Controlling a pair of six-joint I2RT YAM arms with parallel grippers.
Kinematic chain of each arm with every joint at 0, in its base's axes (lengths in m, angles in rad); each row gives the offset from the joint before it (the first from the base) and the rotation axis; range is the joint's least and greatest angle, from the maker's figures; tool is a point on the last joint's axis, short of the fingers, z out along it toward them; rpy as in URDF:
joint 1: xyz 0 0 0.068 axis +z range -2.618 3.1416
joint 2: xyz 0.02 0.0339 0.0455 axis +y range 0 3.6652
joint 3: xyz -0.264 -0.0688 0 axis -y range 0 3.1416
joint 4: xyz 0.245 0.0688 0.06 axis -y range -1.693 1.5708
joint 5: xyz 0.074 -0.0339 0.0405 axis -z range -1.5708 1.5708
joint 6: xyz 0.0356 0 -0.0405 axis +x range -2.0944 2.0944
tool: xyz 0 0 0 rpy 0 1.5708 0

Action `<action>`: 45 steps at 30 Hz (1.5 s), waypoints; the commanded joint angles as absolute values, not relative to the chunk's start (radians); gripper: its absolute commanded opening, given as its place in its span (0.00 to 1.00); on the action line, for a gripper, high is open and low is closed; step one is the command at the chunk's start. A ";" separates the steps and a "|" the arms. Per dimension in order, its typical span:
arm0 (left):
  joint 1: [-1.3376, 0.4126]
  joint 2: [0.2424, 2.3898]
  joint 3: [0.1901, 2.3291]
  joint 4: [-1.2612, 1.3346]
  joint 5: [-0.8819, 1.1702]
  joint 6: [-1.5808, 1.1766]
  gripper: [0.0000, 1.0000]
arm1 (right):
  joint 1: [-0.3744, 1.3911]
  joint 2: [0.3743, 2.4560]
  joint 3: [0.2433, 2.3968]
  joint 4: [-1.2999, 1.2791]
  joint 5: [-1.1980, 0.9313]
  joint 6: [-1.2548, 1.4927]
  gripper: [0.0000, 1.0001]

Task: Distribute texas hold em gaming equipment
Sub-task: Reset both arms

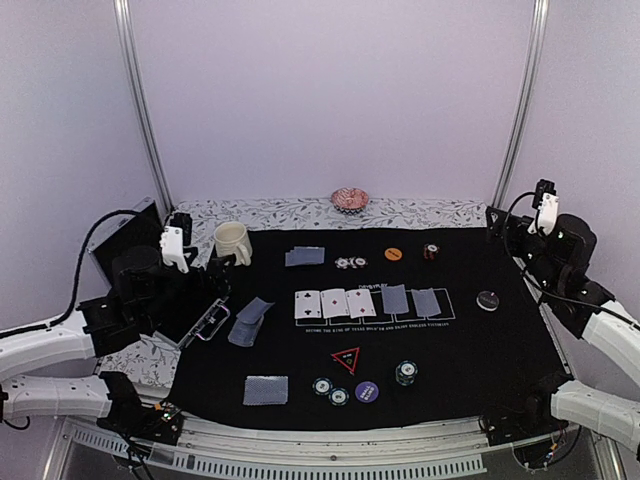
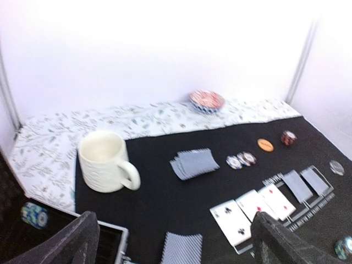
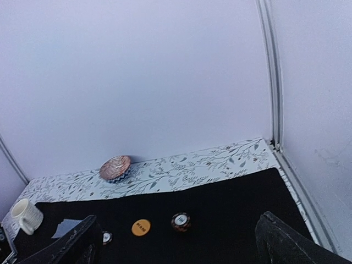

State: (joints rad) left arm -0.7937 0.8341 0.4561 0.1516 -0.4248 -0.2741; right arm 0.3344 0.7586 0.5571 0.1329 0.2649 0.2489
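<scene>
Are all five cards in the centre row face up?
No, three cards show faces; the right two cards lie back up.

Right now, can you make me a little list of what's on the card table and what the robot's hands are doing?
Middle row: five playing cards, three face up, two face down
Other cards: far pile, left pile, near pile, all face down
Buttons: orange button far, purple button near, dark button right
Triangle: red-outlined triangle, close to the purple button
Chips: far chips, near chips, chip stack
Extras: cream mug, pink dish
Hands: left gripper open, empty; right gripper open, empty
</scene>
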 commanded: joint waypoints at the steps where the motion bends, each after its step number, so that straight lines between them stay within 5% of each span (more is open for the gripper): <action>1: -0.620 0.866 0.523 0.205 -0.430 -0.170 0.98 | 0.089 0.875 0.597 0.262 -0.012 0.204 0.99; 7: -0.387 0.936 0.475 0.371 -0.552 -0.139 0.98 | -0.126 0.960 0.397 0.638 0.033 0.233 0.99; 13: -0.275 0.988 0.289 0.797 -0.613 -0.023 0.98 | -0.128 1.118 0.254 0.924 -0.013 0.111 0.99; 26: -0.205 1.341 0.174 1.229 -0.499 0.044 0.98 | -0.128 1.560 0.101 1.612 -0.209 0.067 0.99; 31: -0.119 1.498 0.106 1.563 -0.439 0.052 0.98 | -0.128 1.548 0.159 1.470 -0.272 0.041 0.99; 45: -0.067 1.562 0.221 1.373 -0.305 0.026 0.98 | -0.124 1.544 0.207 1.370 -0.290 0.023 0.99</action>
State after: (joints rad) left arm -0.0795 1.5558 0.1879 1.3956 -0.3351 0.0326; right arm -0.1253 1.5414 0.2016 1.3769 -0.2729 0.0284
